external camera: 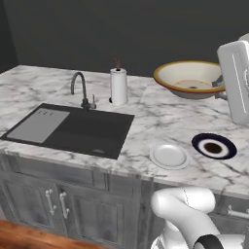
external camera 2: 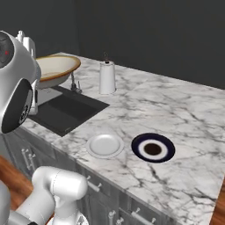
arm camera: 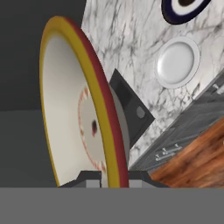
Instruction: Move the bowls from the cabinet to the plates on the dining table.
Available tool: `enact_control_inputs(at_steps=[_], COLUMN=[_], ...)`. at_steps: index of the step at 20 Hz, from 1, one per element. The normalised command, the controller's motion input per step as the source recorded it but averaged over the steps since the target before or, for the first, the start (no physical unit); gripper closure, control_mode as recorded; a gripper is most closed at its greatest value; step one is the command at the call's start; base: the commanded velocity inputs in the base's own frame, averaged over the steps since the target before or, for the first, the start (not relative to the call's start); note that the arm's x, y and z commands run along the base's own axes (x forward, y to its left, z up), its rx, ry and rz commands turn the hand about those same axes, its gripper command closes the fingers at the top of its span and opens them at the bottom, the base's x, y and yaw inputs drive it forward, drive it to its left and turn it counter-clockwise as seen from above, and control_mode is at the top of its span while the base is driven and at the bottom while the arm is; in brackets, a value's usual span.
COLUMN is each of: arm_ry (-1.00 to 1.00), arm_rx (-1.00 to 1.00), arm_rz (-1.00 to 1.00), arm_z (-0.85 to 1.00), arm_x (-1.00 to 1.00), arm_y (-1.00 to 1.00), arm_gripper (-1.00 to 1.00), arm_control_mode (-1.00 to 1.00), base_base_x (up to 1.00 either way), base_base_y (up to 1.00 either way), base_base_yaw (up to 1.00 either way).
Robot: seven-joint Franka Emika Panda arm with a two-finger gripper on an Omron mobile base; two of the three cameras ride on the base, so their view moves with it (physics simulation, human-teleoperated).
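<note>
Dining table (external camera: pixel 160 116), white marble: white plate (external camera: pixel 169 156) and dark blue plate (external camera: pixel 214 146) lie side by side near the front edge, below the gripper (arm camera: pixel 111 177); paper-towel roll (external camera: pixel 118 86) stands beyond.

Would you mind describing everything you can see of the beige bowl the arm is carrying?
The beige bowl is wide and shallow, with a cream inside, a tan-brown rim and a faint reddish ring around a dark spot at its centre. It looks like glazed ceramic. It is held in the air above the marble dining table, slightly tilted, touching nothing but the gripper, whose fingers pinch its rim. The bowl is empty.
</note>
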Motion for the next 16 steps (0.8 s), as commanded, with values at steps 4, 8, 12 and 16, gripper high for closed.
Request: enact_control_inputs(at_steps=[4, 8, 12, 16], arm_ry=[0.0, 0.0, 0.0, 0.0], arm_rx=[0.0, 0.0, 0.0, 0.0], arm_rz=[0.0, 0.0, 0.0, 0.0], arm_z=[0.0, 0.0, 0.0, 0.0], arm_x=[0.0, 0.0, 0.0, 0.0], arm_y=[0.0, 0.0, 0.0, 0.0], arm_gripper=[1.0, 1.0, 1.0, 1.0], arm_control_mode=[1.0, 1.0, 1.0, 1.0], base_base_x=[0.0, 0.0, 0.0, 0.0], base_base_y=[-0.26, 0.0, 0.0, 0.0], base_base_yaw=[-0.19, -0.25, -0.25, -0.25])
